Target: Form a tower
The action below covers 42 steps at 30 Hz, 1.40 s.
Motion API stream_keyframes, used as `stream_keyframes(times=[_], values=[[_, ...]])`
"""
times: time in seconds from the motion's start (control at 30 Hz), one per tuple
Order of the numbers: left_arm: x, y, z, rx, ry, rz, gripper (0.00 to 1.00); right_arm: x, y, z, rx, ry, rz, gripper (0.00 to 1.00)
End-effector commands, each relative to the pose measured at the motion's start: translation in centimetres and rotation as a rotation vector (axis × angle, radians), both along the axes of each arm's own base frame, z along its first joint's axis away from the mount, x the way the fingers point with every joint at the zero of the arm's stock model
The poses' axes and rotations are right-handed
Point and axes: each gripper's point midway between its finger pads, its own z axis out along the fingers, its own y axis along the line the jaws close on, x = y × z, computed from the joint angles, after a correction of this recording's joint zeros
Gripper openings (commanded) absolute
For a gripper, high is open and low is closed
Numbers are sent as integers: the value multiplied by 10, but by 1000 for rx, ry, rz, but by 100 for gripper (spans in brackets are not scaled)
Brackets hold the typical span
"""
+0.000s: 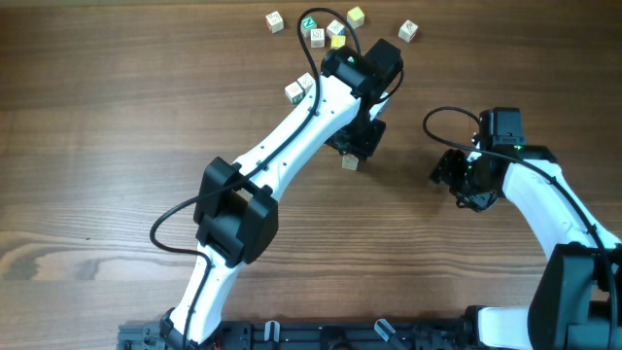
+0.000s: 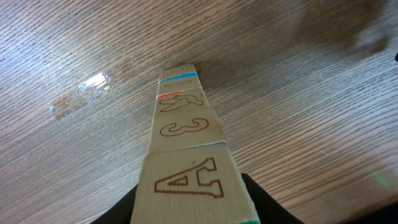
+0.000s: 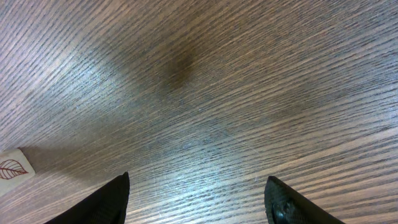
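Okay, the tower [image 2: 185, 124] stands near the middle of the table [image 2: 298, 93], with an A cube on top and a 3 below it. Left gripper [image 1: 356, 139] sits over it, fingers [image 2: 264, 210] flanking the top cube, but whether they're clamped I can't tell. Right gripper [image 3: 198, 199] hangs wide open, a leaf cube [image 3: 12, 169] beside it. Loose cubes [image 1: 321, 31] lie beyond.

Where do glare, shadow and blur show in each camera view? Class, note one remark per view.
Left wrist: a white glare patch on the table; the tower balloons toward the lens, and the upper right corner is blurred. Right wrist: a soft dark shadow ahead of the right gripper. Overhead: even light, sharp.
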Motion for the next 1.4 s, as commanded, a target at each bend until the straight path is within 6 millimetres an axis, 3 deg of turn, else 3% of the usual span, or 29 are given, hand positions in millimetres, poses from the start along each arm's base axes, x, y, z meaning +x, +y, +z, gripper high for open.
stream_keyframes(times=[0.0,0.1,0.23,0.33,0.37,0.5,0.63,0.7,0.77,0.87,0.93,0.97,1.03,1.17,1.2,1.27,1.37], values=[[-1,2,-5,22,6,10,41,1,-4,-2,-19,5,6,70],[-1,2,-5,22,6,10,41,2,-4,-2,-19,5,6,70],[-1,2,-5,22,5,10,63,1,-4,-2,-19,5,6,70],[-1,3,-4,25,3,9,86,2,-4,-2,-19,5,6,70],[-1,2,-4,25,3,9,98,1,-4,-2,-19,5,6,70],[0,2,3,13,-9,9,100,2,-4,-2,-19,4,6,71],[5,5,56,-72,-111,24,100,2,-4,-2,-19,4,5,75],[13,19,90,-121,-184,59,100,2,-4,-2,-17,4,3,69],[25,41,109,-115,-247,107,100,1,-3,-2,-10,9,4,44],[50,106,151,-166,-327,340,100,-1,4,-1,27,16,2,17],[61,143,165,-176,-359,431,98,-1,4,-1,34,19,-14,13],[67,159,166,-170,-365,472,91,0,7,0,49,14,-11,11],[78,194,152,-144,-329,559,61,5,19,4,123,-11,2,4],[79,202,97,-91,-199,584,11,8,31,-1,205,9,-29,4],[78,197,76,-100,-150,580,5,11,39,-5,253,16,-20,4],[71,185,32,-144,-69,572,4,14,52,-19,333,41,-7,4],[60,167,-2,-231,13,557,4,22,71,-22,462,31,14,4]])
